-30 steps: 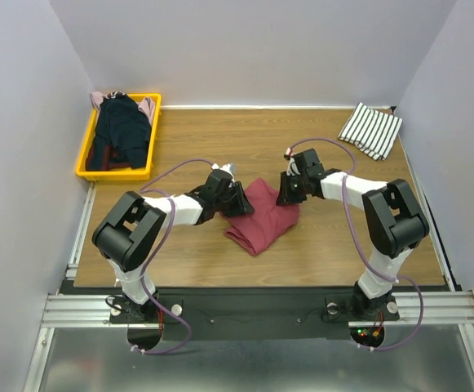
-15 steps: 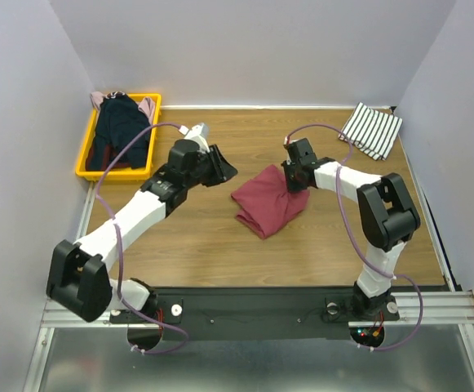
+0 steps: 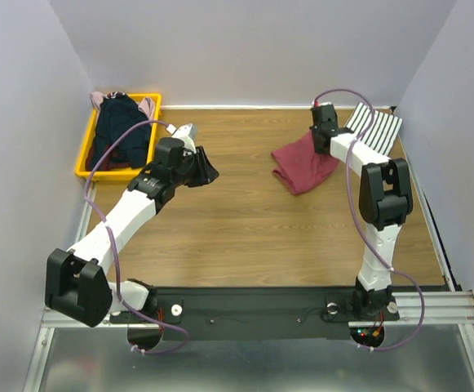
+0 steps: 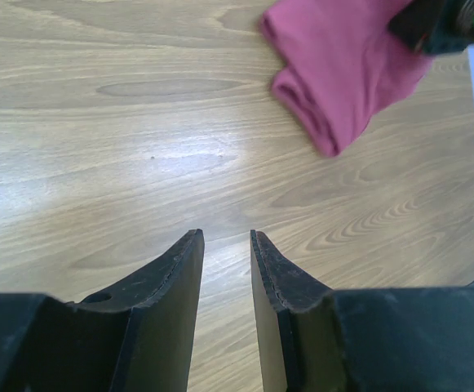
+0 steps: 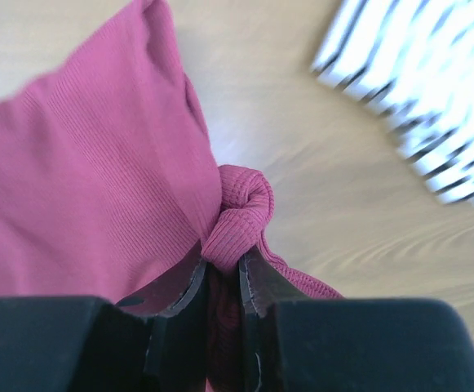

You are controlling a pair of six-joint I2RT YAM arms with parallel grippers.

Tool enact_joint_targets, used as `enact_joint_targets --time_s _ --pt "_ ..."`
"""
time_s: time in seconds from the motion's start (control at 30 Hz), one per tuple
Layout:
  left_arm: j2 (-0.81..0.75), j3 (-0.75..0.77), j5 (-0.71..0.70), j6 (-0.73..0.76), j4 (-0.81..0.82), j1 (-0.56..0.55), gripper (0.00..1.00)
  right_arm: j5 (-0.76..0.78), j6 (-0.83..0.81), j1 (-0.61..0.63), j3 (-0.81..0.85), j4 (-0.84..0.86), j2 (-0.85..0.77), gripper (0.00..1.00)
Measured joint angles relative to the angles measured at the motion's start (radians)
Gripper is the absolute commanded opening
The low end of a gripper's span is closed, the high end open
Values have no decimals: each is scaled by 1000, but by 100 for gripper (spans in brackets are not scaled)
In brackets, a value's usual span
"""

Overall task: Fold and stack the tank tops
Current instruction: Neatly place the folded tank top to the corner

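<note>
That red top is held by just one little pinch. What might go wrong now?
The right gripper pinches only a bunched bit of the dark red tank top, so it may slip free. Pulled from one spot, its fold may come undone. The striped tank top lies close by; a bump might rumple it.

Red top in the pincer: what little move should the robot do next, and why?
Probably carry the red top across onto the striped top and lay it there. The right pincer is shut on a bunched edge of the folded red top, and the striped top lies folded close beside it, so that looks like the bottom of the stack.
</note>
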Motion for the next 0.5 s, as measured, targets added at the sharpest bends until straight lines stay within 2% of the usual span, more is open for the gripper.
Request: enact_joint_targets --time_s 0.5 --pt "39 -7 55 26 2 26 41 143 -191 -102 523 -18 330 0"
